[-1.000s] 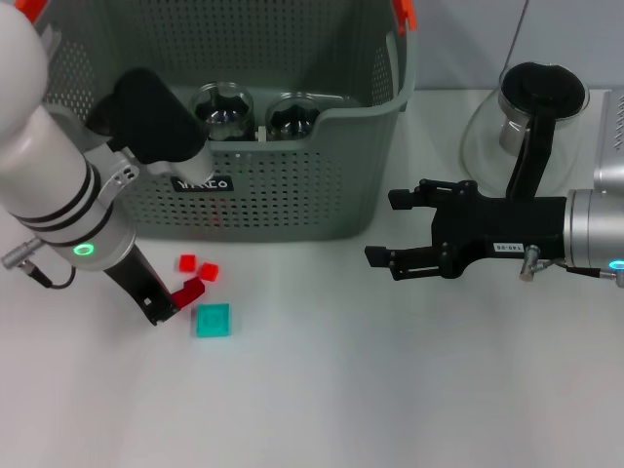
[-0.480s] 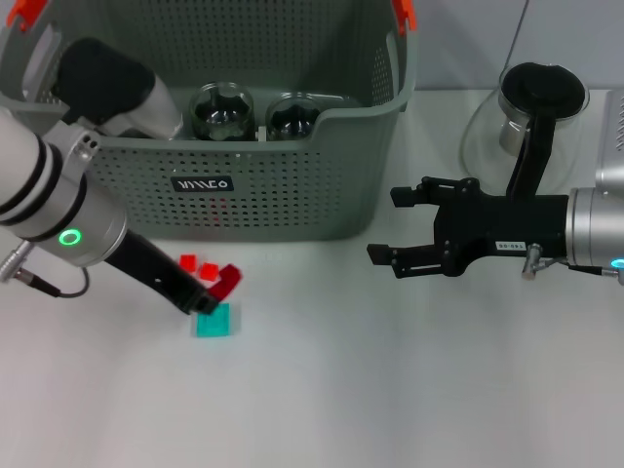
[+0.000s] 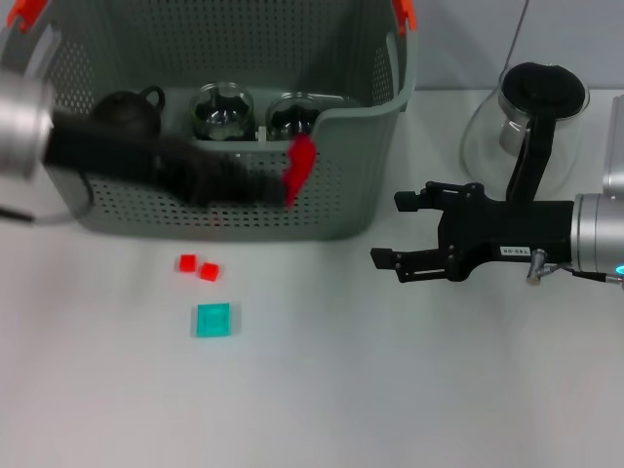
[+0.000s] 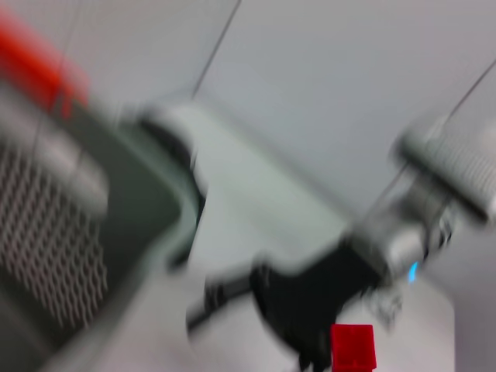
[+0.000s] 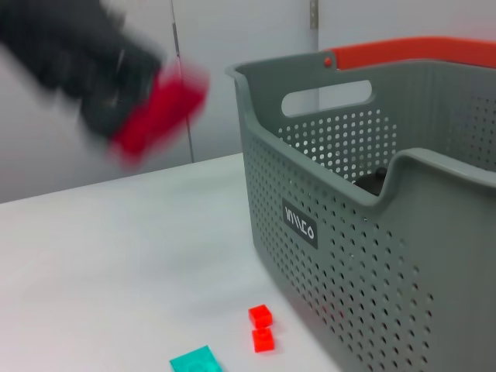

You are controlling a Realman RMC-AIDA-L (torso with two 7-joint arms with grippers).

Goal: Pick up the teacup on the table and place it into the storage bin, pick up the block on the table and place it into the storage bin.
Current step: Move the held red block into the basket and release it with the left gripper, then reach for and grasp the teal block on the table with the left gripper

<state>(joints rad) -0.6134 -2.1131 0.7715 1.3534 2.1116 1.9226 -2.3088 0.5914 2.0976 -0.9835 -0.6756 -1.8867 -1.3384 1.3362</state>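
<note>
My left gripper [image 3: 278, 183] is shut on a red block [image 3: 299, 168] and holds it in the air before the front wall of the grey-green storage bin [image 3: 341, 210]. That block also shows in the left wrist view [image 4: 353, 346] and, blurred, in the right wrist view [image 5: 159, 112]. Inside the bin stand two glass teacups [image 3: 222, 109] [image 3: 292, 115] and a dark handled vessel [image 3: 127, 105]. To the right of the bin, my right gripper [image 3: 385, 230] hovers open over the table with nothing in it.
Two small red blocks [image 3: 187, 262] [image 3: 209, 272] and a flat teal block [image 3: 213, 320] lie on the white table in front of the bin. A glass pitcher with a black lid [image 3: 531, 107] stands at the back right.
My left gripper has lifted the red block off the table and swung it up and to the right, in front of the bin. The right arm has barely moved.
</note>
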